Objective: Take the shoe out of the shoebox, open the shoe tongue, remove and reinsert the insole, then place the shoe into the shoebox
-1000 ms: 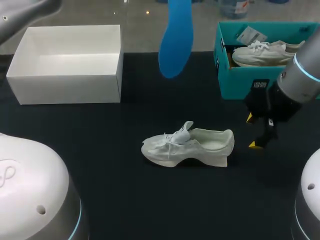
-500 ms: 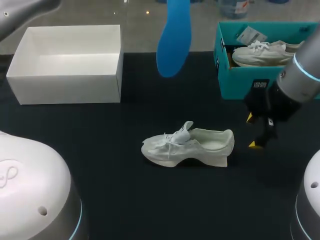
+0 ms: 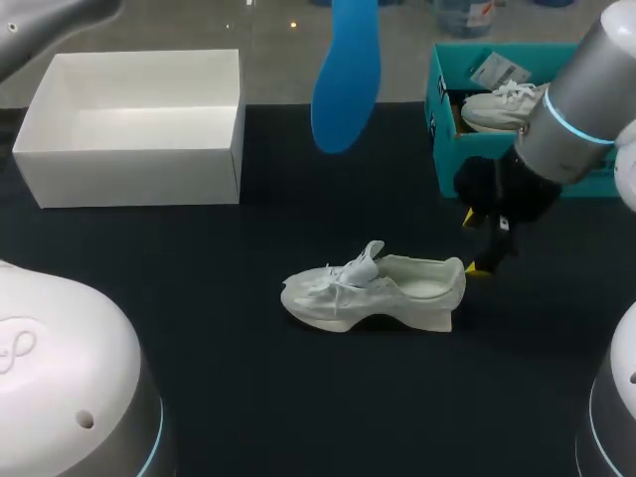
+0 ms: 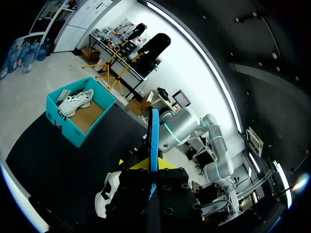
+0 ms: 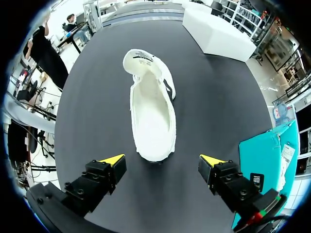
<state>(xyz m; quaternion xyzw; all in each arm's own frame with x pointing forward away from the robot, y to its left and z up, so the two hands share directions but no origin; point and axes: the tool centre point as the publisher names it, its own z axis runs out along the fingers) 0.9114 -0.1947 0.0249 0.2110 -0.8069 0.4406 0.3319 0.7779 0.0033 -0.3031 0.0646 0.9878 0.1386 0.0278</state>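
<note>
A white shoe (image 3: 376, 291) lies on the black table, toe pointing left, tongue raised and its inside bare. High above the table's far side hangs a blue insole (image 3: 346, 79). In the left wrist view my left gripper (image 4: 153, 167) is shut on the insole (image 4: 154, 138), seen edge-on, with the shoe (image 4: 108, 194) far below it. My right gripper (image 3: 471, 241) stands open just right of the shoe's heel. In the right wrist view the shoe (image 5: 151, 107) lies straight ahead of the right gripper (image 5: 162, 160), heel nearest, with nothing held between the fingers.
A teal shoebox (image 3: 452, 159) at the back right holds another white shoe (image 3: 502, 104). An empty white box (image 3: 129, 174) stands at the back left. Both robot bases fill the near corners. The right arm passes in front of the teal box.
My right gripper has moved left and slightly away from me, closing in on the shoe's heel. The insole and the shoe have hardly shifted.
</note>
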